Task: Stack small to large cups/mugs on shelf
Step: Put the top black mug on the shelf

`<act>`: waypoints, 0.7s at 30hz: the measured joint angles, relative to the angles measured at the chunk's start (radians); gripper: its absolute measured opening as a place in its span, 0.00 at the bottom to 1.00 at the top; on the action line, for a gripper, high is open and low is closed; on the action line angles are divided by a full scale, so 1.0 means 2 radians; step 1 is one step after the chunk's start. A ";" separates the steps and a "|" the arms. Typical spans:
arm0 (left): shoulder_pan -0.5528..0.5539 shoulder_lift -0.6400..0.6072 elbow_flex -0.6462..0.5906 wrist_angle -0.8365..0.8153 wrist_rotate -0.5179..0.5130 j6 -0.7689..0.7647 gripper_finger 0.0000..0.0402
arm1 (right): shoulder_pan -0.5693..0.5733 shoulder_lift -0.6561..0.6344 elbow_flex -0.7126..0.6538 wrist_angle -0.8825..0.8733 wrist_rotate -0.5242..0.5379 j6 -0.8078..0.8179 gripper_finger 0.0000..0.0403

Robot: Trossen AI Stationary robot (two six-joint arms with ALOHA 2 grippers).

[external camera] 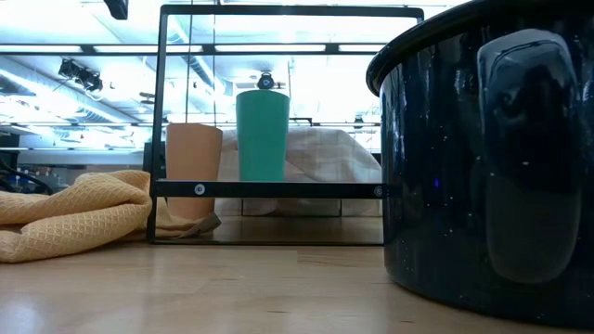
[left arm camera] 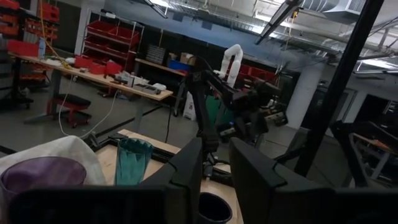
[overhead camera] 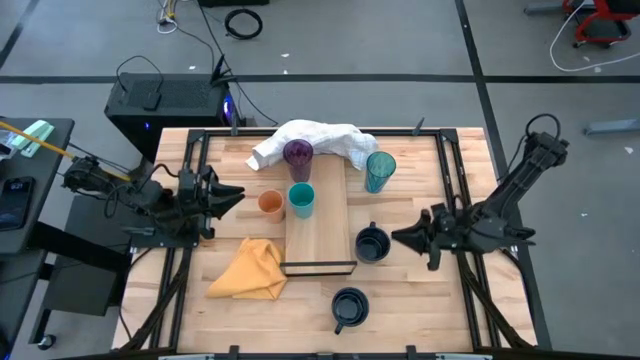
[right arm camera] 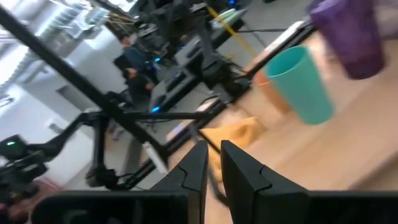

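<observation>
The shelf [overhead camera: 320, 225] lay along the middle of the worktop [overhead camera: 420, 300], its dark metal rim at the near short end. On its far end stood the purple tumbler [overhead camera: 297, 153]; the short teal cup [overhead camera: 301, 199] stood at its left edge, with the orange cup [overhead camera: 270, 204] just beside it on the worktop. The teal tumbler [overhead camera: 379, 170] stood off the board's right side, next to the white cloth [overhead camera: 315, 138]. One navy mug [overhead camera: 371, 243] sat touching or nearly touching the shelf's right edge, the other navy mug [overhead camera: 349, 307] on the worktop in front of the rim, and a yellow cloth [overhead camera: 252, 270] lay to the left.

The tumblers and short cups looked like thin plastic: light, smooth and easy to tip, probably best pinched across the rim or wall with little force. The mugs looked like speckled enamel, heavier, stiff and glossy, so a grip over the rim wall opposite the handle would likely hold better than the handle itself.

The left pincer [overhead camera: 228, 197] hung left of the cups, its fingers slightly apart and holding nothing. The right pincer [overhead camera: 405, 236] was moving just right of the nearer mug, fingers close together with a narrow gap, also empty.
</observation>
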 joint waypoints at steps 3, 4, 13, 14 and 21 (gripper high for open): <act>0.000 0.000 0.000 0.000 0.000 -0.002 0.23 | -0.005 -0.040 0.000 -0.054 0.006 0.003 0.13; 0.000 0.000 0.000 0.000 0.000 -0.002 0.23 | -0.008 -0.055 0.000 -0.072 0.006 0.003 0.13; 0.000 0.000 0.000 0.006 -0.007 -0.010 0.20 | -0.064 -0.171 0.000 -0.057 -0.043 -0.127 0.13; 0.000 0.000 0.000 0.006 -0.010 -0.012 0.20 | -0.077 -0.179 0.000 -0.036 -0.073 -0.151 0.13; 0.000 0.001 0.000 0.007 -0.039 -0.017 0.21 | -0.228 -0.182 0.001 0.061 -0.339 -0.214 0.13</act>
